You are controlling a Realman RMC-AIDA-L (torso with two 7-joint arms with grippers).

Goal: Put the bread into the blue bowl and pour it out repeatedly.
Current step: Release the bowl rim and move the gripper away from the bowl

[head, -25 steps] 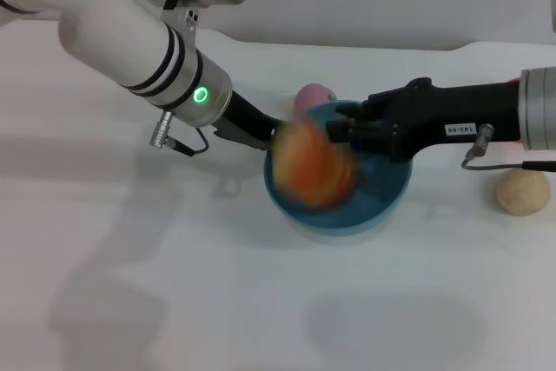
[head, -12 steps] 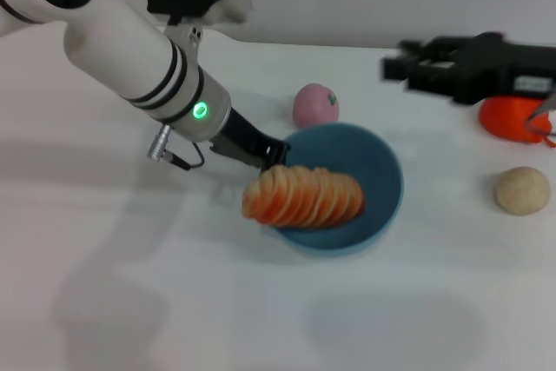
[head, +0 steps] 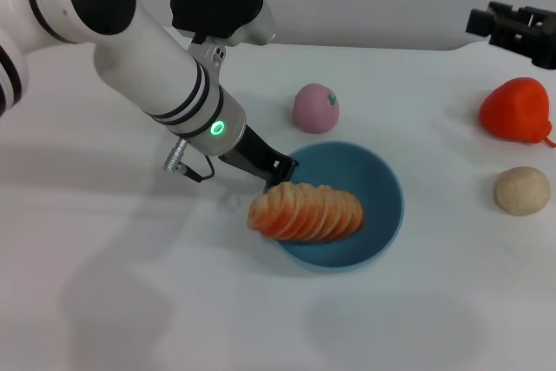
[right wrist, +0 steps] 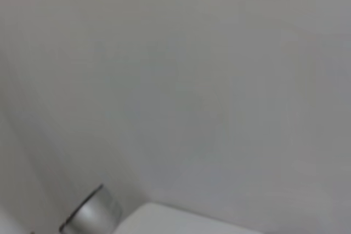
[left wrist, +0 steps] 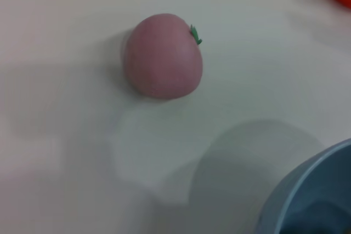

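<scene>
The bread, a ribbed orange and cream loaf, lies on its side across the near-left rim of the blue bowl, one end sticking out past the rim. My left gripper is at the bowl's left rim, shut on it, its tips partly hidden behind the loaf. The left wrist view shows the pink toy fruit and a curved piece of the blue bowl. My right gripper is raised at the far right edge, well away from bowl and bread. The right wrist view shows neither of them.
A pink toy fruit sits just behind the bowl. At the right stand a red-orange toy fruit and a small beige ball. White tabletop stretches in front of the bowl and to its left.
My right gripper let go of the bread over the bowl and pulled back up to the far right. The bread settled across the rim. The left gripper and bowl shifted slightly nearer.
</scene>
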